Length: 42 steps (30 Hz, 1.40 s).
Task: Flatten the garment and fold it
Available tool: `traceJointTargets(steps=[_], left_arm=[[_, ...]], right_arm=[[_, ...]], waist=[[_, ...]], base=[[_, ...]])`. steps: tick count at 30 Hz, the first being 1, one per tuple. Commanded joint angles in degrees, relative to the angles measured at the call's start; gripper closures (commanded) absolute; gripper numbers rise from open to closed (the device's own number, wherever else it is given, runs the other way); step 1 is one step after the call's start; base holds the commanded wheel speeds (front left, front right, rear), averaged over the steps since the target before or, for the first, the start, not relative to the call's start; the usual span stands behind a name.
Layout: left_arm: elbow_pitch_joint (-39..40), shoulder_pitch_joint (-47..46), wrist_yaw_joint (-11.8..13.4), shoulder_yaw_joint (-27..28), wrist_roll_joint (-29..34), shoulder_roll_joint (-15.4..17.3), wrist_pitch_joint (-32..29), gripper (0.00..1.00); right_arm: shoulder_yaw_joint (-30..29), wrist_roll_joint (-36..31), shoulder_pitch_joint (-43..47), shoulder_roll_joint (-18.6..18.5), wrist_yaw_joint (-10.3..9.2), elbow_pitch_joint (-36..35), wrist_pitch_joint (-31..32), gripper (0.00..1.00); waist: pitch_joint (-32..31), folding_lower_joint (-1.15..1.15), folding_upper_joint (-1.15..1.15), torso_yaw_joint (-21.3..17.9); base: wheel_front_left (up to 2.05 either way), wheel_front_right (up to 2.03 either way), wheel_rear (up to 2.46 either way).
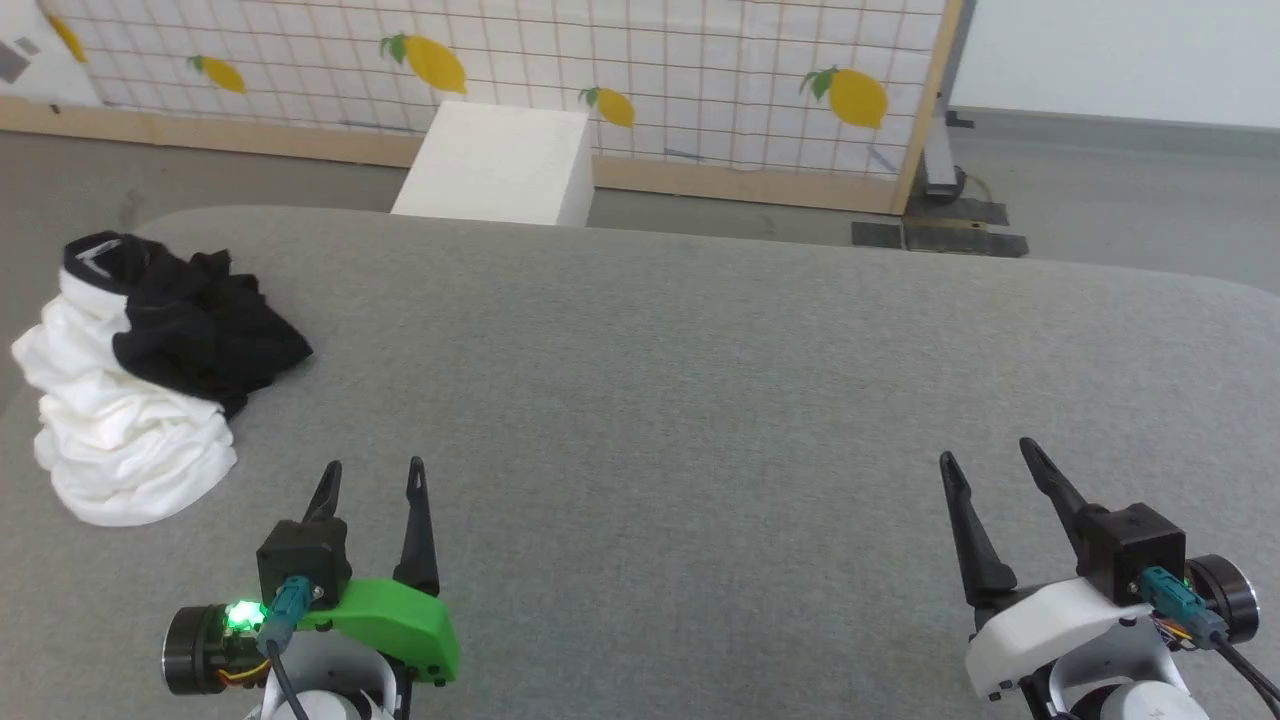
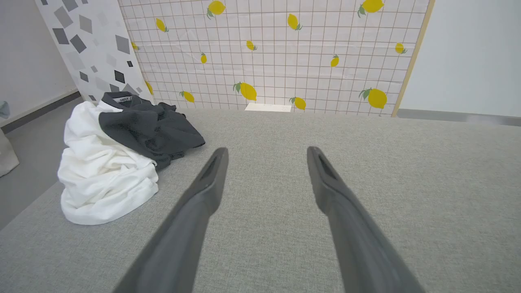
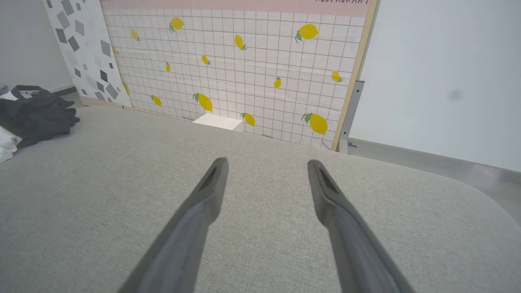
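Observation:
The garment (image 1: 130, 380) lies crumpled in a heap at the left edge of the grey padded table (image 1: 700, 400), white body below and black sleeve cloth on top, black neckband at the far end. The left wrist view has the garment (image 2: 114, 158) at left, its neck tape just readable. Part of the garment (image 3: 32, 114) sits at the right wrist view's left edge. My left gripper (image 1: 372, 468) hovers open near the front, right of the heap and apart from it. Far to the right my right gripper (image 1: 988, 450) is open over bare table. The chest print is hidden.
A white box (image 1: 495, 165) stands on the floor beyond the table's far edge. Behind it runs a lemon-patterned grid panel (image 1: 640, 70) with a wooden frame. A dark metal foot (image 1: 940, 235) lies on the floor at back right. The table's left edge is close to the heap.

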<state>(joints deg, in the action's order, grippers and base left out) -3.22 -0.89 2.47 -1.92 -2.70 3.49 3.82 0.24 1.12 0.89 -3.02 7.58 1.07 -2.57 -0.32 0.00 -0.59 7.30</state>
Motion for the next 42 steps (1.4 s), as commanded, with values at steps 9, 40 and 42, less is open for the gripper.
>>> traceJointTargets(steps=[9,40,42], left_arm=[[-0.7,-0.3,1.3,-0.1,-1.4,0.6,1.6,0.0],[-3.0,-0.1,3.9,-0.3,-3.8,1.0,5.3,0.0],[-3.1,-0.2,4.1,-0.3,-4.0,1.0,5.5,0.0]], right_arm=[[0.9,1.2,-0.8,0.1,-0.03,0.6,-1.3,0.0],[2.0,2.7,-1.5,0.1,-0.05,1.2,-3.1,0.0],[2.1,2.7,-1.5,0.1,-0.05,1.3,-3.2,0.0]], waist=[[-0.1,0.0,0.21,3.8],[-0.1,0.0,0.36,11.8],[-0.2,0.0,0.37,12.3]], base=[[0.0,0.0,0.0],[0.0,0.0,0.0],[0.0,0.0,0.0]])
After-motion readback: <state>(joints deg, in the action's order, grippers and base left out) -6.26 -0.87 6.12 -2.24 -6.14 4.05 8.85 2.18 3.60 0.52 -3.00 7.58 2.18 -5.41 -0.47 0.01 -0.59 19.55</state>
